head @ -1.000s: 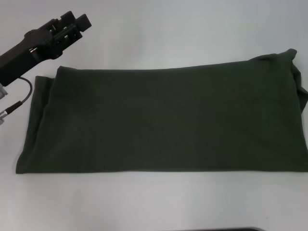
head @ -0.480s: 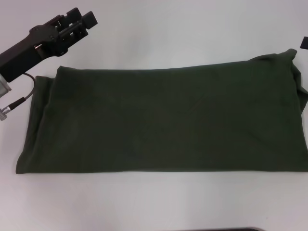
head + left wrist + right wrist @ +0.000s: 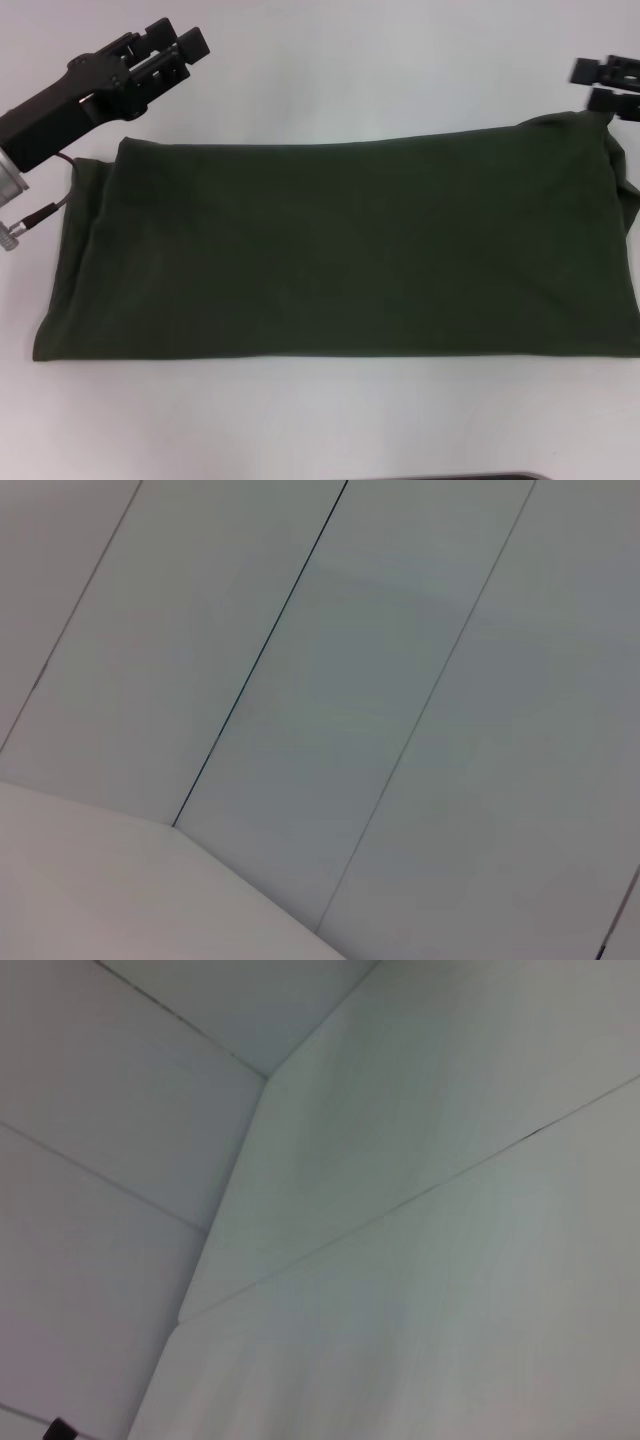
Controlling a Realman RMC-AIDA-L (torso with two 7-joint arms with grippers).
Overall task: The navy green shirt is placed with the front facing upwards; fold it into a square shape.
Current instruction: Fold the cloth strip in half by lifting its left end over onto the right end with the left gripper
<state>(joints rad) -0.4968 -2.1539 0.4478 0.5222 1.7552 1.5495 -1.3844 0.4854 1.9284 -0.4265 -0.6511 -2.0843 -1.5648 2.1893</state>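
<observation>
While the head view is looking down on the white table (image 3: 320, 60), the shirt (image 3: 340, 250) is lying flat across its middle, folded into a long dark green band running from the left side to the right edge of the picture. Its near edge is running straight. Its left end is showing two stacked layers, slightly offset. Its far right corner is bunching up a little, with a fold curling over at the end. No lettering or collar is showing on the upper surface.

Left hand (image 3: 183, 48) is hovering above the table just beyond the shirt's far left corner, tilted, fingers pointing toward the far side. Its fingers are standing apart with a narrow gap between them, gripping nothing. A thin black cable (image 3: 55, 190) is hanging below the arm beside the shirt's left end.

Right hand (image 3: 606, 85) is entering at the right edge, just above the shirt's far right corner. Two dark fingers are showing, spread one above the other with a gap between, holding nothing. Whether they are touching the cloth I cannot tell.

Left wrist view: only pale wall panels (image 3: 400, 680) with thin dark seams, and a strip of table surface.

Right wrist view: pale panels and seams again; no shirt showing.
</observation>
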